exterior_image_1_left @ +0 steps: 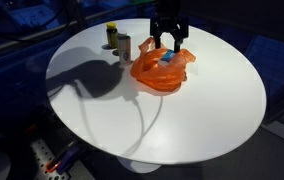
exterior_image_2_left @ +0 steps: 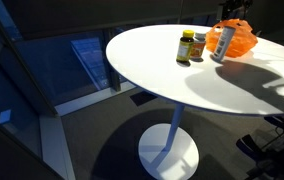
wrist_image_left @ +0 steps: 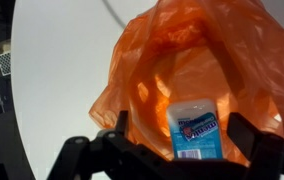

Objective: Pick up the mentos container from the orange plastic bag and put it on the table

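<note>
The orange plastic bag lies on the far side of the round white table; it also shows in an exterior view. The mentos container, white with a blue label, lies in the bag's open mouth and shows in an exterior view as a blue patch. My gripper hangs just over the bag with its dark fingers spread to either side of the container and a gap on both sides. From outside the gripper stands directly above the bag.
Two small bottles, one with a yellow lid, stand together beside the bag; they show only in an exterior view. The table edge curves close behind the bag. The near half of the tabletop is bare white.
</note>
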Controlling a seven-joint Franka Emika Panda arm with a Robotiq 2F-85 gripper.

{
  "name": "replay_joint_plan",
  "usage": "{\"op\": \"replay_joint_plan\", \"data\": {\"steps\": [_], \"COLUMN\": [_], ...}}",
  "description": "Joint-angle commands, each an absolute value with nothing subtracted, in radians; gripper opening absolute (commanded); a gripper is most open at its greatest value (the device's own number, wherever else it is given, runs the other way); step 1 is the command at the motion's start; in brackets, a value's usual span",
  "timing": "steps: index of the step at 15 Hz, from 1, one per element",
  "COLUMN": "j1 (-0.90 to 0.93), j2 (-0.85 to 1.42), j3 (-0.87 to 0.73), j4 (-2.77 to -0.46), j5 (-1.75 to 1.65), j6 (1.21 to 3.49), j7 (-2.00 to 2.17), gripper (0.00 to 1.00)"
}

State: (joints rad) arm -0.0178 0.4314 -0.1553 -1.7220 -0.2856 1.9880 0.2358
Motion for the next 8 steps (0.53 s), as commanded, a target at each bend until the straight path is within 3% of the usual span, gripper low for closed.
{"op": "replay_joint_plan", "data": {"steps": [1, 8], "j1": [-0.027, -0.019], "j2": [0.471, 0.52], "j3": [-0.152, -0.143], "j4": [-1.67, -1.663], "j5": [-0.29, -0.281], "j6": [1.956, 1.943], "j7": [0.224, 0.22], "gripper": [1.0, 1.0]}}
